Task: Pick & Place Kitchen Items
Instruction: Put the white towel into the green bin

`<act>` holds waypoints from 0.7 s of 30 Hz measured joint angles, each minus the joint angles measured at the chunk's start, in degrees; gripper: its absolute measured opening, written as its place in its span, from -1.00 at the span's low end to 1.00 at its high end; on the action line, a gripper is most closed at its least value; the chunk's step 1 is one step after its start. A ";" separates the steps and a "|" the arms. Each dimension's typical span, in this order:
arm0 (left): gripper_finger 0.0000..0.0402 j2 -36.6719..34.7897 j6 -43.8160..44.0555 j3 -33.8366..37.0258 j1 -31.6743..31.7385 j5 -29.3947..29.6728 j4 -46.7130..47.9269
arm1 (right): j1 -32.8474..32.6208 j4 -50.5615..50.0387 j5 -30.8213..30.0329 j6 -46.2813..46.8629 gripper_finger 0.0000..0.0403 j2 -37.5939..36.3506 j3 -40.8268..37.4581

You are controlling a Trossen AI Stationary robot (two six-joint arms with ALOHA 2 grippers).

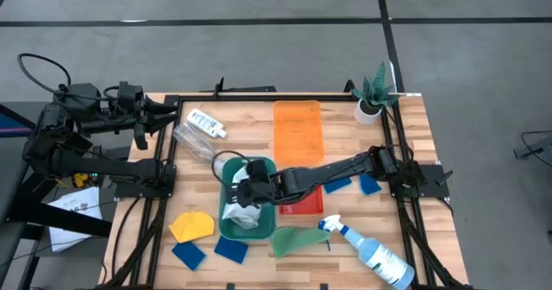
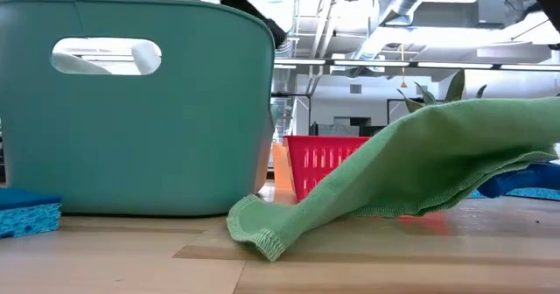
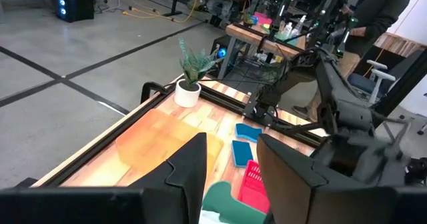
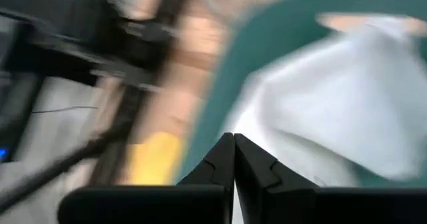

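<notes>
1 white cloth in teal bin

Industrial lab: exposed ceiling ducts, taped concrete floor.

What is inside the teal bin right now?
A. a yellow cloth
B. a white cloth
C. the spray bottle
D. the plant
B. The high view shows a white cloth bunched inside the teal bin, with the right claw shut above it; the spray bottle, plant and yellow cloth all sit on the table outside the bin.
</notes>
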State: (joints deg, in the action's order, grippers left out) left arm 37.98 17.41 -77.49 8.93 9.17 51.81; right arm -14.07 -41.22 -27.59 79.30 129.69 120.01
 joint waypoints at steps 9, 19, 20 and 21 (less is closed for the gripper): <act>-0.35 0.42 0.00 0.40 0.02 -4.90 -0.17 | -5.97 -10.26 -10.80 9.71 -1.00 -1.24 0.35; -0.78 8.86 2.72 10.39 -5.99 -24.58 -1.88 | -15.31 -33.12 -25.38 22.48 -1.00 -14.37 0.54; -0.88 10.62 2.79 11.38 -8.26 -24.03 -2.20 | -15.89 -35.21 -25.66 22.56 -1.00 -15.57 0.57; -0.93 12.16 2.85 12.21 -10.59 -22.52 -2.92 | -16.34 -37.13 -25.85 22.58 -1.00 -16.66 0.61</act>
State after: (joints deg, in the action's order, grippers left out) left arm 50.14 20.26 -65.28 -1.66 -13.35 48.89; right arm -30.42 -78.35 -53.44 101.89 113.02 120.62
